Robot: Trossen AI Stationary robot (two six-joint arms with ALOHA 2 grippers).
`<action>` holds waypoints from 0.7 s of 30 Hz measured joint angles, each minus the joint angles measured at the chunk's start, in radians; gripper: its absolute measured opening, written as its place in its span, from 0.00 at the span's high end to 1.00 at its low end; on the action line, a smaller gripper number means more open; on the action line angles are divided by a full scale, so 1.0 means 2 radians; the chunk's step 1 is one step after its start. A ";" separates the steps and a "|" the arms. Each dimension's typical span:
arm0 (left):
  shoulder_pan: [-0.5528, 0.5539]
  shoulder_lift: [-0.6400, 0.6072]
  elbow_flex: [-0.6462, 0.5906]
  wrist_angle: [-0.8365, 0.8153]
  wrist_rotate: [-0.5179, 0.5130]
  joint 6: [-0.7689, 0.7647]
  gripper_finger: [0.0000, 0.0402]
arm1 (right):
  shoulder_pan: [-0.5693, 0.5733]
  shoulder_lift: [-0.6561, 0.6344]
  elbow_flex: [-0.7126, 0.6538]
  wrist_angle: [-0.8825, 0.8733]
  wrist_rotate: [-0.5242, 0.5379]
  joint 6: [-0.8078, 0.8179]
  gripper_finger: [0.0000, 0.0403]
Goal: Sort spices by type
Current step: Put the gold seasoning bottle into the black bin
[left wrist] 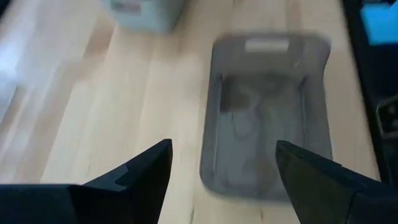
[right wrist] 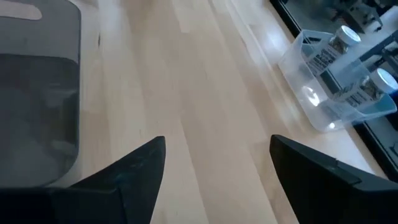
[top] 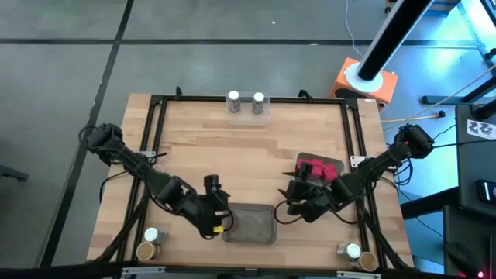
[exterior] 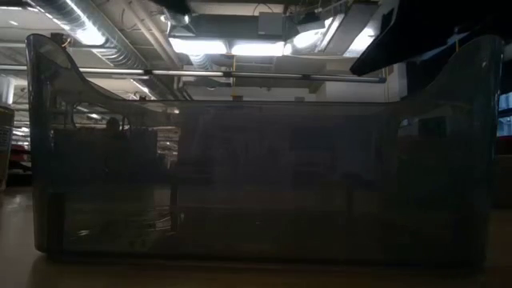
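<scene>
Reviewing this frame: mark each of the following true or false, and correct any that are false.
1. Two white-capped jars stand in the clear tray at the table's far edge. True.
2. The left gripper holds a red pack. False: its jaws are open and empty, facing the grey tray.
3. The red packs lie by the right arm. True.
4. The right gripper is shut on a jar. False: its jaws are open with bare table between them.
5. The grey tray is full of jars. False: none show in it.
</scene>
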 joint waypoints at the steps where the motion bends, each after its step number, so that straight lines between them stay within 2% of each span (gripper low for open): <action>1: -0.003 0.005 0.013 -0.029 0.000 -0.020 0.33 | -0.003 0.000 0.000 0.003 0.000 -0.005 0.28; 6: -0.009 0.004 0.045 -0.151 -0.001 -0.130 0.33 | -0.020 0.000 0.000 0.015 -0.022 -0.018 0.28; 13: -0.023 -0.015 0.052 -0.319 0.002 -0.281 0.33 | -0.043 0.000 0.000 0.024 -0.050 -0.018 0.28; 21: -0.020 -0.017 0.051 -0.420 0.006 -0.361 0.31 | -0.044 0.000 0.000 0.025 -0.050 -0.014 0.28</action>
